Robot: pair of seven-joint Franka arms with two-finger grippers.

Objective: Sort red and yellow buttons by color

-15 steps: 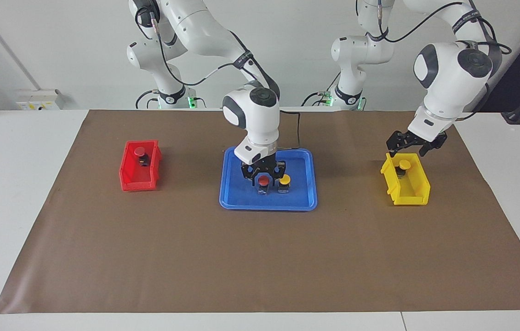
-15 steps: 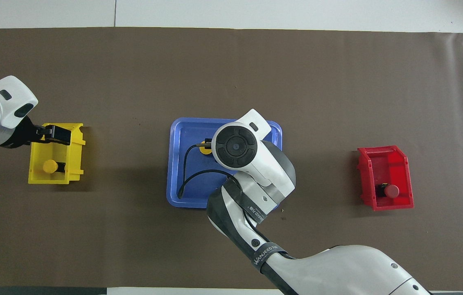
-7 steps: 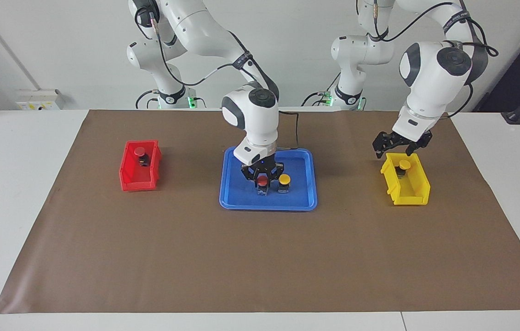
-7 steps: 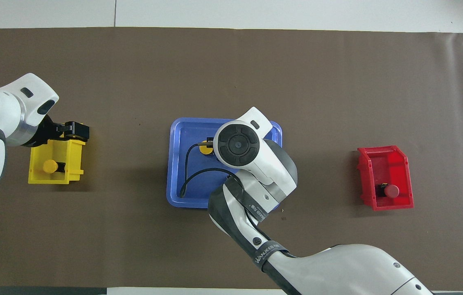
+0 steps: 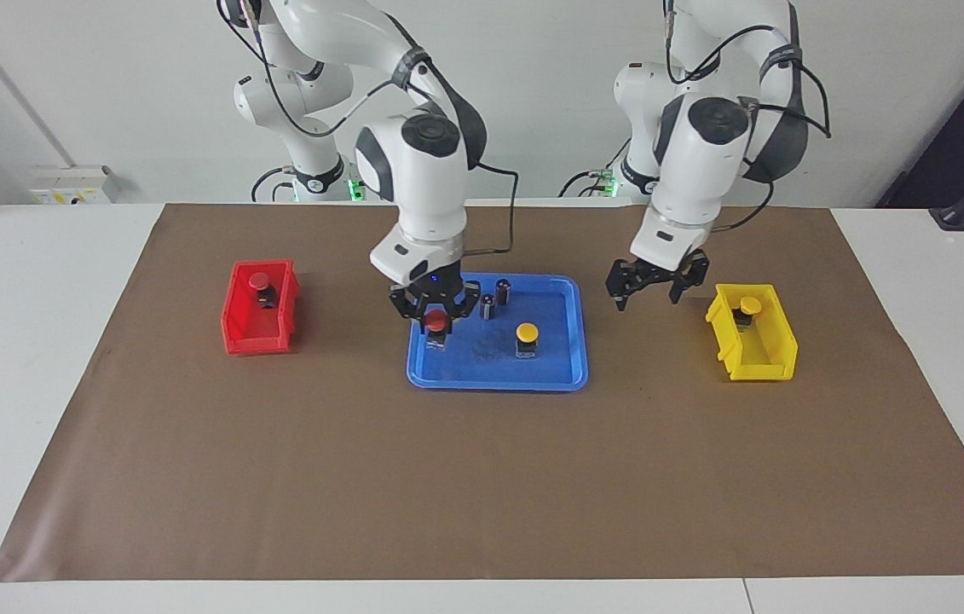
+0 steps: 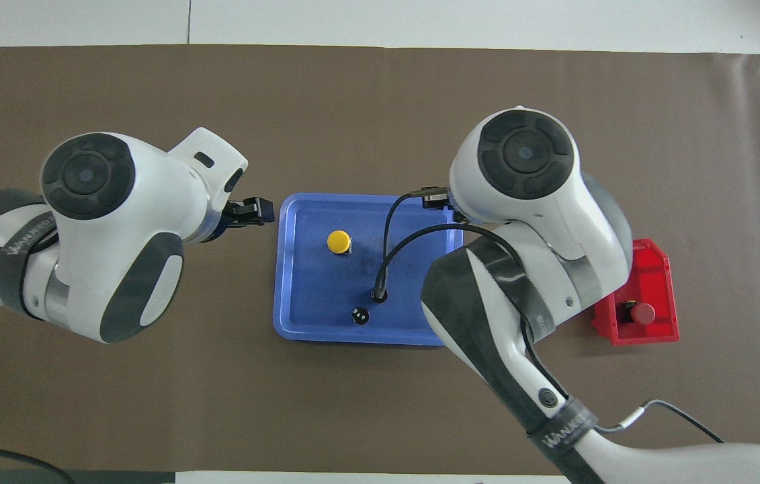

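Note:
My right gripper (image 5: 437, 314) is shut on a red button (image 5: 436, 324) and holds it high above the blue tray (image 5: 490, 381), at the edge toward the right arm's end. In the overhead view the right arm hides both. One yellow button (image 5: 527, 333) (image 6: 339, 241) stands in the tray. A second red button (image 5: 258, 280) (image 6: 642, 312) lies in the red bin (image 5: 236, 328) (image 6: 655, 269). Another yellow button (image 5: 751, 304) lies in the yellow bin (image 5: 759, 362). My left gripper (image 5: 648, 294) (image 6: 255, 212) hangs open and holds nothing, over the mat between the tray and the yellow bin.
Two small dark cylinders with silvery tops (image 5: 503, 290) (image 5: 487, 305) stand in the tray's part nearer to the robots. A brown mat (image 5: 482, 477) covers the table. The left arm hides the yellow bin in the overhead view.
The right gripper shut on the red button, lifted it and carried it toward the right arm's end. The left gripper left the yellow bin and moved toward the tray.

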